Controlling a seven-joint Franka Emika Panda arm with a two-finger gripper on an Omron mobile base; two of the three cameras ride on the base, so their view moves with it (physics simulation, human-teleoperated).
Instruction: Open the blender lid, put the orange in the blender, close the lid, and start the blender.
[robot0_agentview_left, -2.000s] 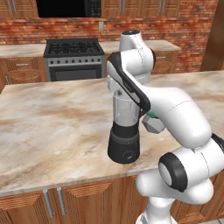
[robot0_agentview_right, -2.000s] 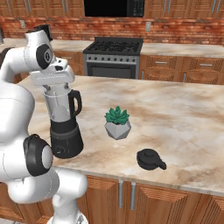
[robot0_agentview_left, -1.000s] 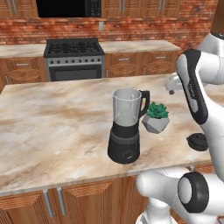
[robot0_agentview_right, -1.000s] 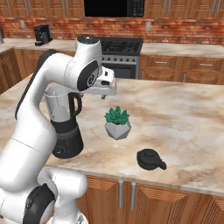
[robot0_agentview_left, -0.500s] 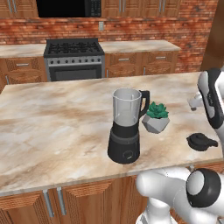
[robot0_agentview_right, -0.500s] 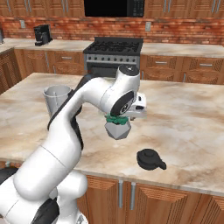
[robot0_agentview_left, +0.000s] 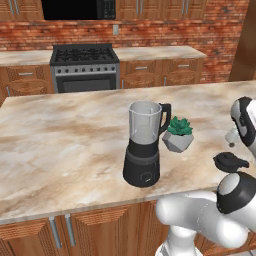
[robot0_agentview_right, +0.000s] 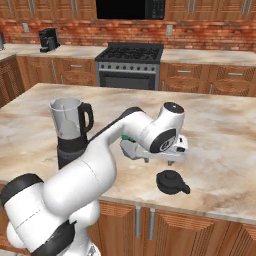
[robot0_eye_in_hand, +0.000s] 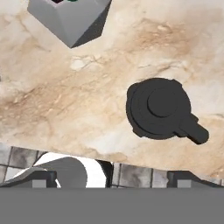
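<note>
The blender (robot0_agentview_left: 144, 145) (robot0_agentview_right: 71, 133) stands on the island counter, its jar top uncovered. Its black lid (robot0_agentview_left: 229, 161) (robot0_agentview_right: 171, 181) (robot0_eye_in_hand: 159, 107) lies knob-up on the counter near the front edge, to the right of the blender. My gripper (robot0_agentview_right: 158, 160) (robot0_agentview_left: 231, 143) (robot0_eye_in_hand: 113, 177) hovers above the counter just beside and over the lid, open, its fingertips (robot0_eye_in_hand: 43, 177) wide apart with nothing between them. The orange is out of view.
A green succulent in a grey faceted pot (robot0_agentview_left: 178, 138) (robot0_eye_in_hand: 70, 17) sits between blender and lid. The counter's front edge (robot0_eye_in_hand: 109, 155) runs close below the lid. A stove (robot0_agentview_right: 129, 65) and a coffee machine (robot0_agentview_right: 48, 39) stand at the back wall.
The arm has swung from the blender jar to the right, past the succulent, and down over the lid. Blender, pot and lid have stayed in place.
</note>
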